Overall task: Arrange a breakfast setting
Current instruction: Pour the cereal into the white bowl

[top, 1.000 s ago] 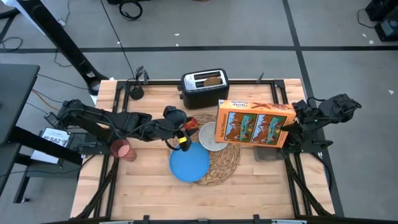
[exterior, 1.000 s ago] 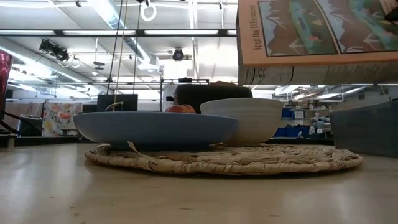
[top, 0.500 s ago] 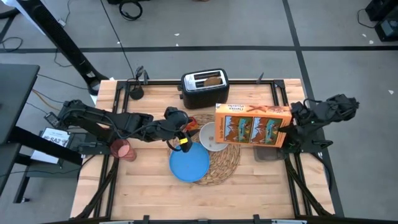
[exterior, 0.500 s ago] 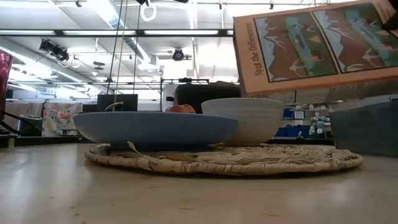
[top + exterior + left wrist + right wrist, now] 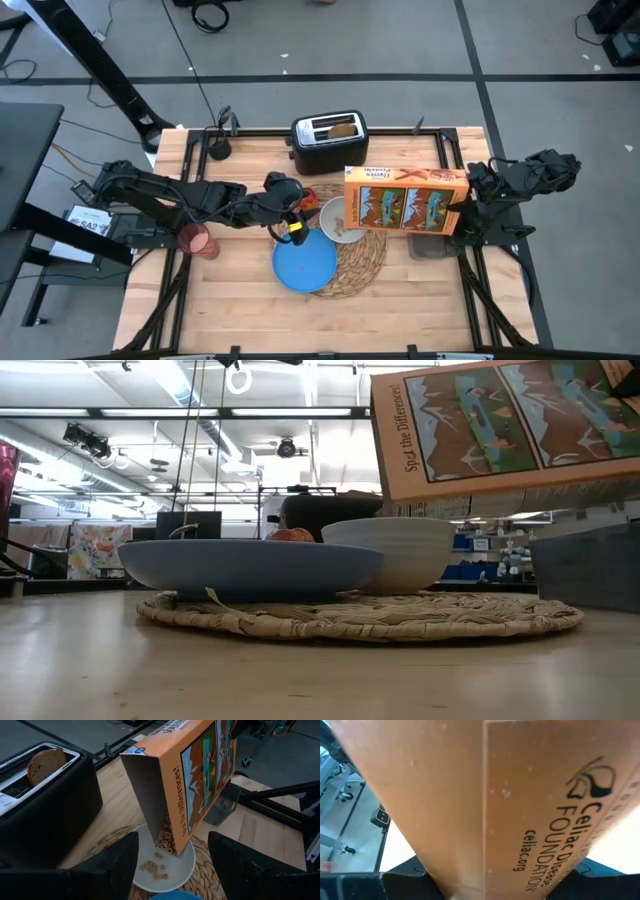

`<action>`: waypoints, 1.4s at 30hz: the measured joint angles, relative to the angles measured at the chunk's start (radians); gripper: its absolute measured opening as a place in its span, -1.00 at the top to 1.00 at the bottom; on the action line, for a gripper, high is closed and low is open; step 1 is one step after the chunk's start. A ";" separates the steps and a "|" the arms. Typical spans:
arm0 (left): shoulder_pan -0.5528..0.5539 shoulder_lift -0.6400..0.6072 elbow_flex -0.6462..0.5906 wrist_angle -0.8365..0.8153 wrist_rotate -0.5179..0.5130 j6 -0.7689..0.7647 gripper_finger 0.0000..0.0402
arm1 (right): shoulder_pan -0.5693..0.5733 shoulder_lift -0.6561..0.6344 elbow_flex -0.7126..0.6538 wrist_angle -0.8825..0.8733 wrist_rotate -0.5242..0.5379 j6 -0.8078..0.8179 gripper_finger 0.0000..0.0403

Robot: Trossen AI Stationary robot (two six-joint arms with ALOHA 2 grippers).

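Note:
My right gripper [image 5: 472,196] is shut on an orange cereal box [image 5: 405,200], held tipped above the white bowl [image 5: 340,222]; cereal rings [image 5: 162,837] fall from its open end into the bowl. The bowl and the blue plate [image 5: 305,262] rest on the woven placemat [image 5: 360,262]. The red fruit [image 5: 306,196] lies at the mat's far left edge. My left gripper [image 5: 298,218] hovers open and empty beside the bowl, above the plate's far rim. The pink cup [image 5: 195,240] stands at the left. The toast slice [image 5: 342,127] sticks up in the toaster. The spoon is out of view. My right gripper pinches the cereal box at its closed end [image 5: 470,875] between its two fingers, coming level from the table's right side. The box is lifted clear and lies roughly along the table's width, with its open end [image 5: 150,785] slanted down over the bowl.
The black toaster [image 5: 328,140] stands at the table's far edge behind the mat. A dark tray [image 5: 432,246] lies under the box on the right. Bare wood lies in front of the mat and at the near left.
My right gripper has tipped the cereal box further down at its open end and carried it slightly toward the table's left. The box's open end now hangs slanted down over the bowl.

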 joint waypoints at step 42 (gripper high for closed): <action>0.000 0.000 0.000 0.003 0.027 -0.010 -0.22 | -0.002 0.039 0.050 -0.055 -0.006 -0.005 -0.20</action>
